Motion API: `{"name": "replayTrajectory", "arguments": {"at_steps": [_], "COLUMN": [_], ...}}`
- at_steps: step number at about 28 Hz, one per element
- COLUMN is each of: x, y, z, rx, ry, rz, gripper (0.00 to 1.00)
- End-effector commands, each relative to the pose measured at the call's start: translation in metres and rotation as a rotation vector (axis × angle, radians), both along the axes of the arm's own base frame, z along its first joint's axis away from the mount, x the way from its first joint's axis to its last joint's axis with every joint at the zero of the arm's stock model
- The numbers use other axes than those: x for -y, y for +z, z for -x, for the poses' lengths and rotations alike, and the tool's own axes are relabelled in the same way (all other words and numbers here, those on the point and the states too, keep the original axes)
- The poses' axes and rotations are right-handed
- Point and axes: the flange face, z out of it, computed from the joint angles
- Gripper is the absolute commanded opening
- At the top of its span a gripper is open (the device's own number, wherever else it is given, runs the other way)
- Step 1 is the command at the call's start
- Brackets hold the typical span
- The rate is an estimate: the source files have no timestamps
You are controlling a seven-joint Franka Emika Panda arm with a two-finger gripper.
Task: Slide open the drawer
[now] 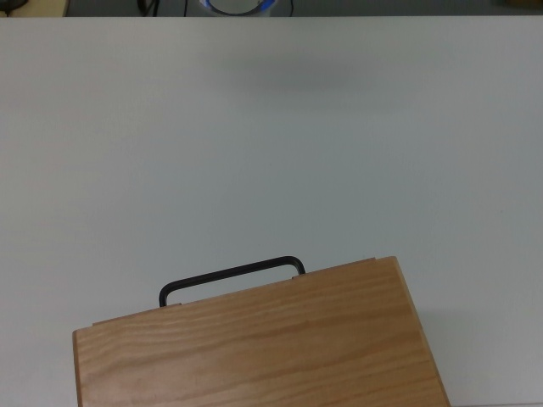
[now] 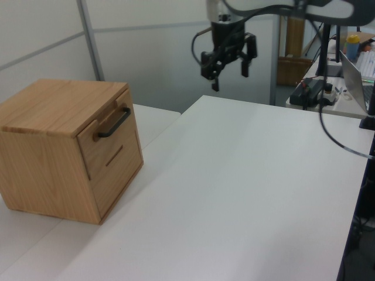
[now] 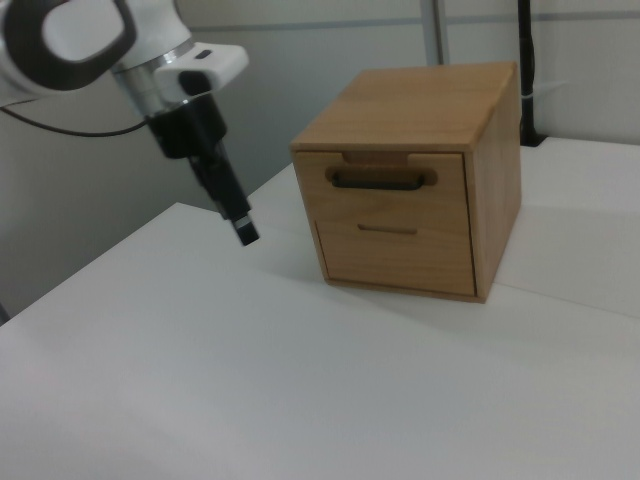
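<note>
The drawer (image 2: pixel 104 136) is the upper front panel of a light wooden cabinet (image 2: pixel 53 105), and it sits flush in the cabinet, closed. A thin black bar handle (image 2: pixel 114 122) runs across it. The right view shows the drawer (image 3: pixel 395 195) and its handle (image 3: pixel 380 181) face on. From the top view only the handle (image 1: pixel 229 277) pokes out past the cabinet top. My gripper (image 2: pixel 229 81) hangs high above the table's far edge, open and empty, well away from the handle. In the right view the gripper (image 3: pixel 245 235) is left of the cabinet.
The white table (image 2: pixel 234 187) spreads wide in front of the cabinet. A second front panel with a slot (image 3: pixel 388 229) lies below the drawer. A black cable (image 2: pixel 334 140) hangs from the arm at the left view's right, near a desk with equipment (image 2: pixel 313 91).
</note>
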Motion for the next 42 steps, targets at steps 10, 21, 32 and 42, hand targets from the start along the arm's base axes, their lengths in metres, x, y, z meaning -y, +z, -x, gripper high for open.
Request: {"name": "replayTrajectory", "arguments": {"at_steps": [10,21,32,42], "x": [0.005,-0.004,-0.003,0.0], "y": [-0.003,-0.017,-0.059,-0.08], "z": [0.108,0.155,0.14,0.092], "rx": [0.017,0.024,0.031,0.231], "ry": [-0.139,-0.23,-0.421,-0.749], "rz": [-0.03,-0.09,-0.104,-0.191], "gripper": [1.0,1.0,1.0,1.0]}}
